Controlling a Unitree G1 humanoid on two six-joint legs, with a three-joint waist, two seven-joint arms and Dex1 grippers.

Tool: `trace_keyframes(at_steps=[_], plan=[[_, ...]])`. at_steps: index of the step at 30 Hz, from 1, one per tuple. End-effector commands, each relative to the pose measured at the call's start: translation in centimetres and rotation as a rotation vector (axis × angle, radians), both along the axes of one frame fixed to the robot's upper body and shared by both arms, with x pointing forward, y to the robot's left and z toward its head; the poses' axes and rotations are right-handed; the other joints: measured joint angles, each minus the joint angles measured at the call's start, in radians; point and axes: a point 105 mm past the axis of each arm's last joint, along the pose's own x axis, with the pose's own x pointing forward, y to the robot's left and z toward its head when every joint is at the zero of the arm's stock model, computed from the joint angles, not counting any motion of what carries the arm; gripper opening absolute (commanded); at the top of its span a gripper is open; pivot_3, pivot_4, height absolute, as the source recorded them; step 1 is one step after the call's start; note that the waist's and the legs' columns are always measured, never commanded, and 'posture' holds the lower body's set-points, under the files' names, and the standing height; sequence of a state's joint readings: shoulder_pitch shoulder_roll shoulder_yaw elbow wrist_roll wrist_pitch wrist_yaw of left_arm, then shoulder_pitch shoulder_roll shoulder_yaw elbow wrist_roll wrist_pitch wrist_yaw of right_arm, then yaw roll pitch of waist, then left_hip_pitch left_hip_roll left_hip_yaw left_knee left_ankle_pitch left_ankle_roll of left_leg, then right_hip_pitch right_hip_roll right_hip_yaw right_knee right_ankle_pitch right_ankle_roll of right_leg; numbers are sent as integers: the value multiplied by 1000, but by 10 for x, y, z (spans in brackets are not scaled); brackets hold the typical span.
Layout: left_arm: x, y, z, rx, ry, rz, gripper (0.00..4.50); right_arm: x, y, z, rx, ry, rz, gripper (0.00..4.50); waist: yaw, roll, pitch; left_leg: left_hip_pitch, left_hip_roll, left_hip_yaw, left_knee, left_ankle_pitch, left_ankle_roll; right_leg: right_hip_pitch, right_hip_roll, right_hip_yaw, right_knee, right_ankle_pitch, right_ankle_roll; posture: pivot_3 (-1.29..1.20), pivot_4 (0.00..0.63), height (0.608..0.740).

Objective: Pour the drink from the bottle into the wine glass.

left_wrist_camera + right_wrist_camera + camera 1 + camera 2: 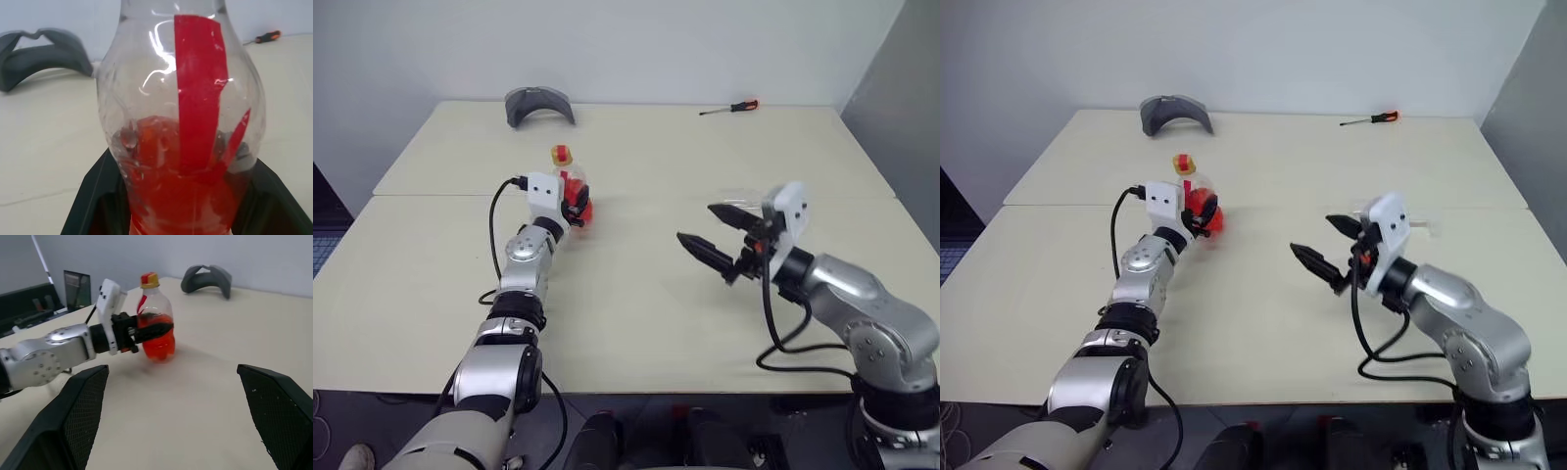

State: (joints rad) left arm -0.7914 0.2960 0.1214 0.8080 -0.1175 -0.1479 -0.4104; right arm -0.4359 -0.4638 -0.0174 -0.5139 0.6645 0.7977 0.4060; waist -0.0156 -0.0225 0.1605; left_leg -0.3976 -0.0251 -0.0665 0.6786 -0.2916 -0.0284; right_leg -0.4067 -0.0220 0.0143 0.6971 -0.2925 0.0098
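Tabletop (636,323): pale, against white wall.
Left gripper (146,332): clamped around bottle (155,316), standing left of centre, yellow cap on.
Drink (181,191): fills lower body.
Right gripper (715,235): fingers wide apart, empty.
Advice: uncap before tilting; hold upright.
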Motion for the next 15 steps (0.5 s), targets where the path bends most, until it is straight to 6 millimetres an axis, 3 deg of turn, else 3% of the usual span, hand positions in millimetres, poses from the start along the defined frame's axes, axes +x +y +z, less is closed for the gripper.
trace_keyframes(at_steps=[1, 6, 11, 15], plan=[[-19, -41, 38, 54, -68, -271, 1990, 26, 9, 32, 8, -97, -17, 4500, -11, 0, 0, 0, 0, 0, 0, 0, -1, 0, 0, 0, 0, 0, 0, 0, 150, 740], [-48, -70, 49, 130, -35, -517, 1957, 46, 32, 63, 36, -148, 61, 4500, -17, 1, 0, -1, 0, -1, -1, 1, -2, -1, 0, 0, 0, 0, 0, 0, 150, 740], [-63, -89, 56, 203, -53, -670, 1957, 52, 51, 76, 33, -156, 170, 4500, -17, 1, 0, -1, 0, 0, 0, 1, -2, -1, 0, 1, 0, 0, 0, 0, 150, 740], [-63, -93, 60, 196, -51, -708, 1956, 55, 54, 80, 31, -136, 207, 4500, -16, 1, 1, -1, 0, -1, 0, 1, -2, -1, 0, 0, 0, 0, 0, 0, 150, 740]])
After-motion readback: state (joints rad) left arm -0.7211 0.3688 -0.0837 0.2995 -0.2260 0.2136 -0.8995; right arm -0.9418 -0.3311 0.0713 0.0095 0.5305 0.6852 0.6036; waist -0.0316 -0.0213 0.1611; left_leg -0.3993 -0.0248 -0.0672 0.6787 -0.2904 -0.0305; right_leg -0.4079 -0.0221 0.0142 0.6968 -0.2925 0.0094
